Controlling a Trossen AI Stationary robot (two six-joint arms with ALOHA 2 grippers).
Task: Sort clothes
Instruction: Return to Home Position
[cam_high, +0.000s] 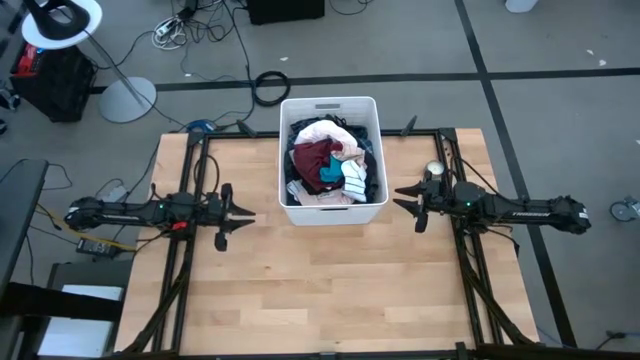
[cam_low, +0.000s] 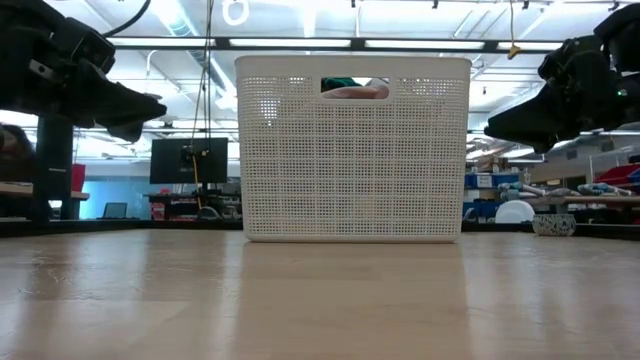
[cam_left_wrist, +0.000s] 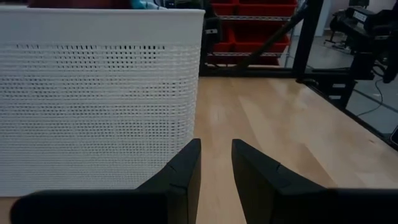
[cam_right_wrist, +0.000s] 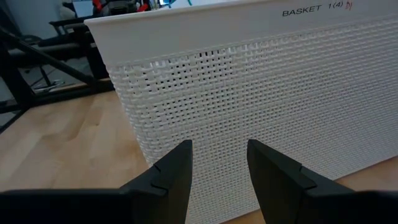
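1. The bench (cam_high: 330, 290) is pale wood planking that fills the lower centre of the high view, edged by dark frame rails on both sides.
2. A white slotted basket (cam_high: 330, 212) stands at the bench's far edge, top centre of that view. It carries a label reading "BASKET 1(4)" (cam_right_wrist: 311, 10).
3. The clothes (cam_high: 325, 160) are all heaped inside the basket: a maroon piece (cam_high: 312, 158) in the middle, white fabric (cam_high: 325, 130) behind it, a teal bit (cam_high: 330, 177) and pink cloth (cam_high: 320, 198) toward the near wall. In the low view, pink and teal show through the handle slot (cam_low: 355, 89).
4. The left arm (cam_high: 140, 212) lies level at mid-left, pointing at the basket. The left jaws are a little apart, with nothing between them, and stop short of the basket wall.
5. The right arm (cam_high: 500, 208) mirrors it at mid-right. The right jaws are likewise apart and empty, near the basket's other side.
6. Around the bench the floor (cam_high: 560, 40) is grey, crossed by dark lines. A coiled black cable (cam_high: 270, 87) lies beyond the basket, and a white round stand base (cam_high: 125, 100) sits at upper left.
7. Across the room, the low view shows a dark monitor (cam_low: 188, 160) at the left under strip ceiling lights. Red bins on shelving (cam_left_wrist: 249, 25) show in the left wrist view.
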